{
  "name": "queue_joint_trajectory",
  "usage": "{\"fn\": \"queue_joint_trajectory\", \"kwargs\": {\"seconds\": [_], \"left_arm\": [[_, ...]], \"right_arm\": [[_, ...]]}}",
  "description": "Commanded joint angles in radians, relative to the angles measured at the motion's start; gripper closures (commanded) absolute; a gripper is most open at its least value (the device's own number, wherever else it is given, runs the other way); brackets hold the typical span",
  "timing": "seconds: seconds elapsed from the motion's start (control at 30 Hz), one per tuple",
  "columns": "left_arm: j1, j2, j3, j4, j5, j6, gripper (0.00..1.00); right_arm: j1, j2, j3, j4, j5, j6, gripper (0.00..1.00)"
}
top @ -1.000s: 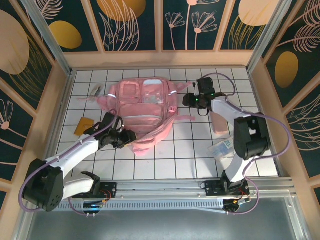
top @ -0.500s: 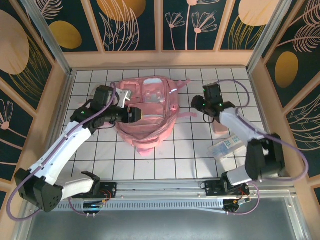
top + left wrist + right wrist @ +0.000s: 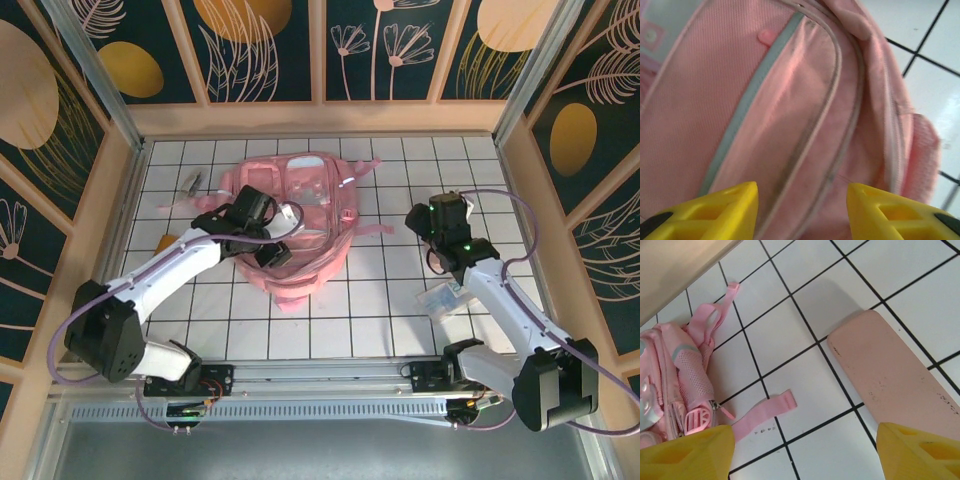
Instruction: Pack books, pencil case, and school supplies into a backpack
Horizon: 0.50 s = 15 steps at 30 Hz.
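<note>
Incomplete: flat pink oblong pencil case point(image 3: 895, 375) lies unpacked right of soft pink fabric backpack point(image 3: 300, 235). Left hand point(image 3: 802, 194), right hand point(image 3: 805, 432): spread, empty.

Pink backpack point(image 3: 316, 236) flat, front pockets up

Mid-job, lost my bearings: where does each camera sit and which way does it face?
Top external: above and behind the arms, looking down at the tiled table and backpack; left arm and right arm show, bases at bottom.
Left wrist: on the left arm, close over the backpack's pink front; its yellow fingers show, apart.
Right wrist: on the right arm, looking down at tiles, the pink pencil case and the backpack's side; its yellow fingers show, apart.
Shared: all three see the backpack.
</note>
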Motion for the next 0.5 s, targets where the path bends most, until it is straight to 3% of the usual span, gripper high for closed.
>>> {"fn": "queue_joint_trajectory", "kwargs": {"seconds": [0.0,0.1,0.2,0.47], "left_arm": [[-0.007,0.034,-0.006,0.154,-0.108,0.163,0.5],[-0.011,0.098,-0.001,0.107,-0.156,0.242,0.49],[-0.017,0.114,-0.031,0.104,-0.163,0.272,0.47],[-0.018,0.125,-0.108,0.165,-0.084,0.272,0.41]], "right_arm": [[-0.005,-0.002,0.003,0.037,-0.124,-0.133,0.26],[-0.002,0.026,0.027,0.033,-0.247,-0.164,0.27],[0.008,0.001,0.027,0.059,-0.288,-0.186,0.28],[0.008,0.024,0.081,0.021,-0.254,-0.275,0.27]]}}
